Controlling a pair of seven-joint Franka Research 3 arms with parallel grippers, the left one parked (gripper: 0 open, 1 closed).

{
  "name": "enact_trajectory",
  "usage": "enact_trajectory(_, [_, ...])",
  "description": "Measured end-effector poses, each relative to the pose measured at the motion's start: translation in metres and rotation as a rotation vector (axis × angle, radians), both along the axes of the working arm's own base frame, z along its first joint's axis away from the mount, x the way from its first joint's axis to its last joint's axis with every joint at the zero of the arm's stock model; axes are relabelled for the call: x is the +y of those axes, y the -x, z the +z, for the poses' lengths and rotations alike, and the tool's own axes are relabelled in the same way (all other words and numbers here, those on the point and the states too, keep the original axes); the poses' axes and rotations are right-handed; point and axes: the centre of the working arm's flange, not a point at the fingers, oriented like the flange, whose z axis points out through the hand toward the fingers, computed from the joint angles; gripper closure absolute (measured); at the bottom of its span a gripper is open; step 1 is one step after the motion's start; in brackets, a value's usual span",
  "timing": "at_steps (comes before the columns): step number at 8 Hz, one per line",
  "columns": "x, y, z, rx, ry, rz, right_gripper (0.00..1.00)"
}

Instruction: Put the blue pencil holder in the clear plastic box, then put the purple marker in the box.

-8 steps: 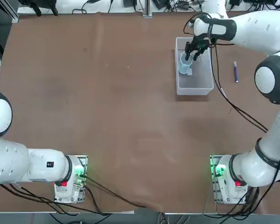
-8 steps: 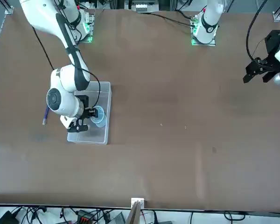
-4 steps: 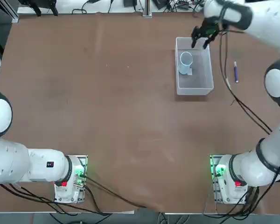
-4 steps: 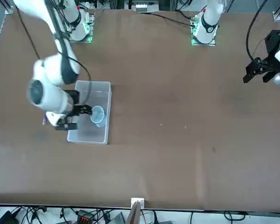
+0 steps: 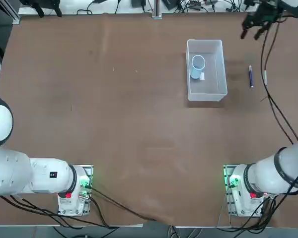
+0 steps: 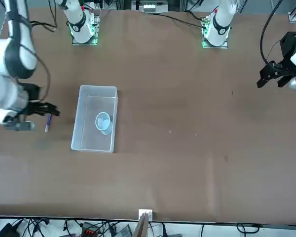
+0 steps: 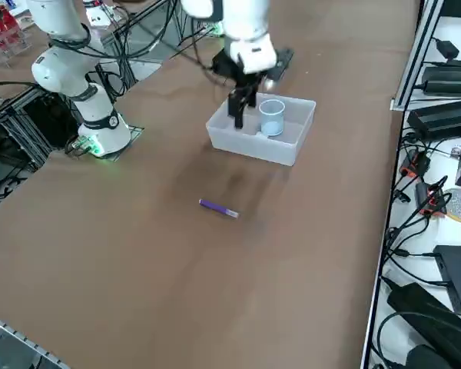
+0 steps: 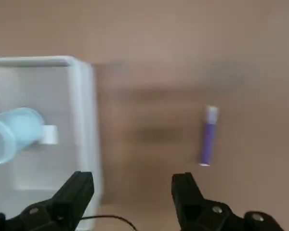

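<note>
Right hand sits in the upper right of the top view, raised above the bench, fingers spread apart and carrying nothing; the wrist view confirms the wide gap with bare bench between the fingertips. In the front view the hand is at the far left, just beside the purple marker and not touching it. The marker lies flat on the bench, right of the clear plastic box in the top view, near it but apart from its wall, long axis roughly parallel to the box's long side. In the wrist view the marker lies ahead of the fingers, off toward one side rather than centred between them. The blue pencil holder is already in the box, upright, open end up, toward the upper left of the box in the top view; the side view shows it standing on the box floor. So step one reads as done and step two is in hand: marker pickup, not yet started. Next move, as I judge it: bring the hand over the marker's middle, turn the fingers to straddle it crosswise, descend to bench level, close. Thin and low, so the fingertips need to get nearly down to the surface.
</note>
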Motion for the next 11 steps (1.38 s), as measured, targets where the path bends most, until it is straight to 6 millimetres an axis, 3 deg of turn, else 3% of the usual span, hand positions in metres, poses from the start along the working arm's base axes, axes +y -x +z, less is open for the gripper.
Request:
enact_trajectory(1, [-0.026, 0.000, -0.018, -0.005, 0.026, -0.021, 0.07])
enact_trajectory(3, [-0.057, 0.004, -0.069, -0.036, 0.048, -0.061, 0.19])
enact_trajectory(6, [-0.074, 0.025, -0.148, -0.046, 0.061, -0.090, 0.19])
enact_trajectory(11, [-0.102, 0.062, -0.221, -0.058, 0.077, -0.142, 0.22])
